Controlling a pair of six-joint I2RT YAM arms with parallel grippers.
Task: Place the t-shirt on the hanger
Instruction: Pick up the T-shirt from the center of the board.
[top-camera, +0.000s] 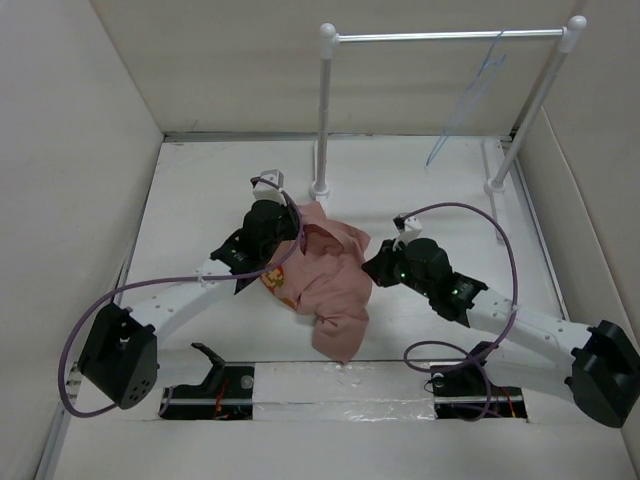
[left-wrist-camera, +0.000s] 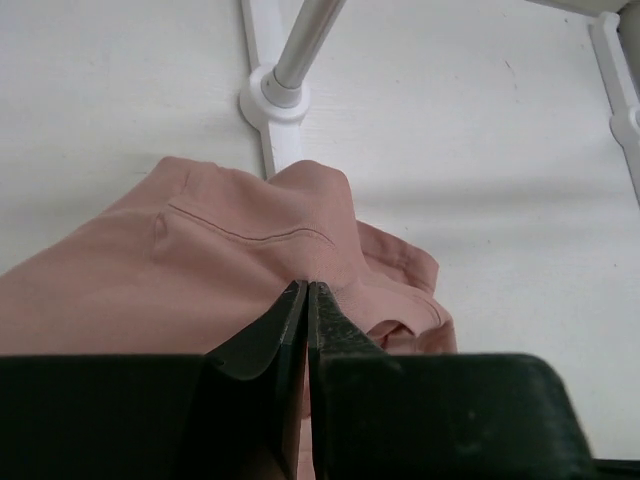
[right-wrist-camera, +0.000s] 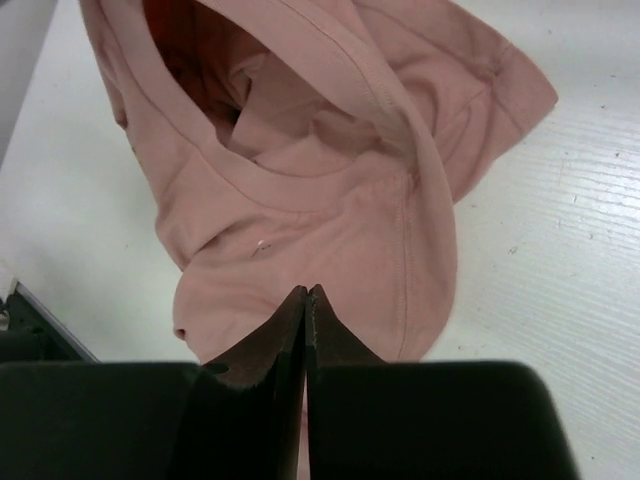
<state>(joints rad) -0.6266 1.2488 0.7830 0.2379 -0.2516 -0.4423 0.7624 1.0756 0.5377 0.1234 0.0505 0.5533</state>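
Observation:
The dusty-pink t-shirt (top-camera: 328, 275) hangs bunched between my two grippers in the middle of the table, its lower part drooping toward the near edge. Its red and yellow print (top-camera: 275, 282) shows on the left side. My left gripper (top-camera: 290, 222) is shut on a fold of the t-shirt (left-wrist-camera: 250, 240) at its far left. My right gripper (top-camera: 372, 262) is shut just beside the t-shirt's right edge; the neck opening faces that wrist camera. The pale-blue hanger (top-camera: 470, 100) hangs by its hook from the rail at the back right, apart from both grippers.
A rack with white posts (top-camera: 325, 110) and a metal rail (top-camera: 450, 35) stands at the back. Its left foot (left-wrist-camera: 272, 100) is just beyond the shirt. White walls enclose the table on three sides. Purple cables loop beside both arms.

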